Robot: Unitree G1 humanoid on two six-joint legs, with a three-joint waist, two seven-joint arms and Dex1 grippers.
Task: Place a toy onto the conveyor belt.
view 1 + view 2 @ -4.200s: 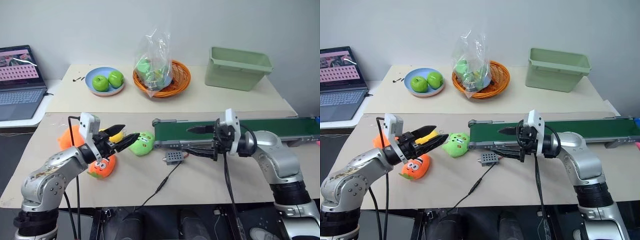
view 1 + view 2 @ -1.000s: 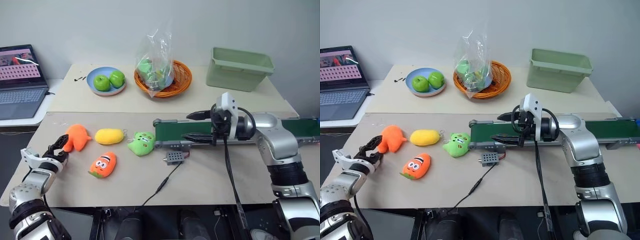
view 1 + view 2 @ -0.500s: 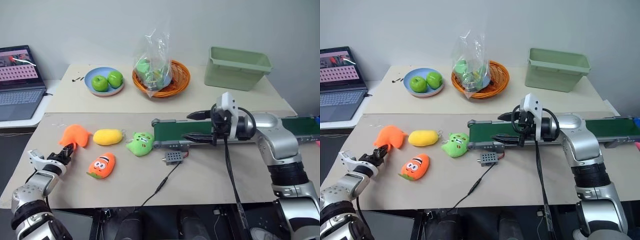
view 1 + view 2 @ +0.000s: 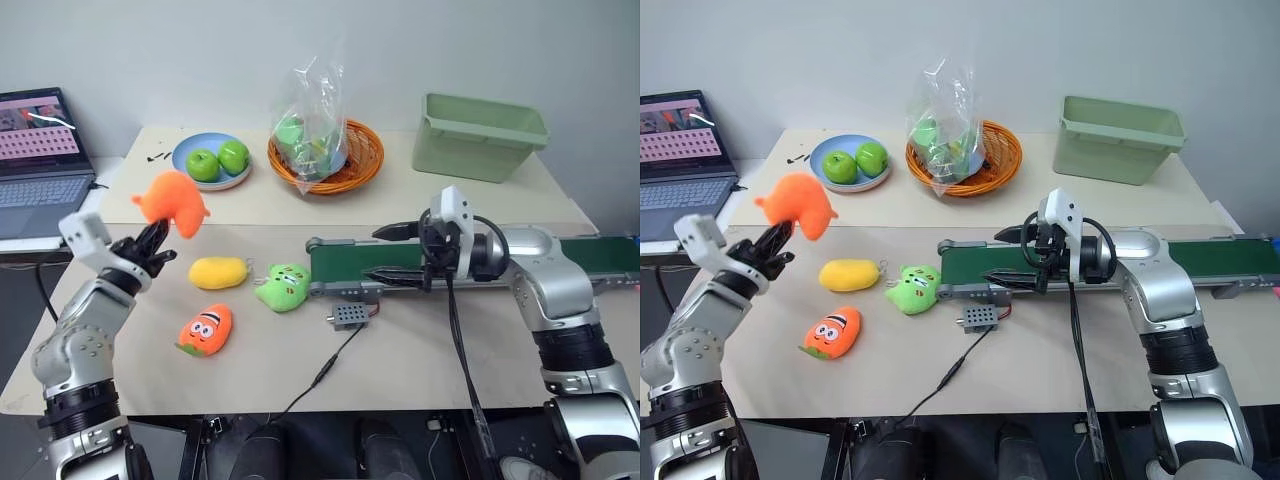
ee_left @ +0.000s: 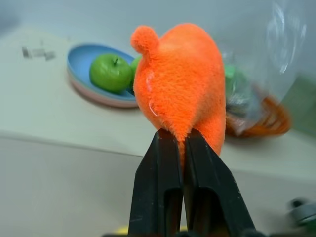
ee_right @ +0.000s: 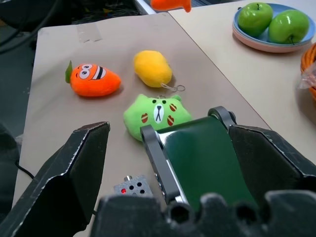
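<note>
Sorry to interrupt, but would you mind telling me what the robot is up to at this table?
The left gripper is shut on the plain orange toy, pinching its lower edge and holding it in the air above the table. The right gripper is open, its fingers either side of the near end of the conveyor belt. The toy is not yet on the belt. Three other plush toys lie on the table.

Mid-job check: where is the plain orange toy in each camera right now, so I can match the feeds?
Left eye view: toy upper left, raised above the table, pinched in the left claw.
Right eye view: toy upper left, same grip.
Left wrist view: toy centre, above the shut fingers.
Right wrist view: toy at the top edge, cut off.
Shared landmark: blue plate of green apples, just beyond the toy.
</note>
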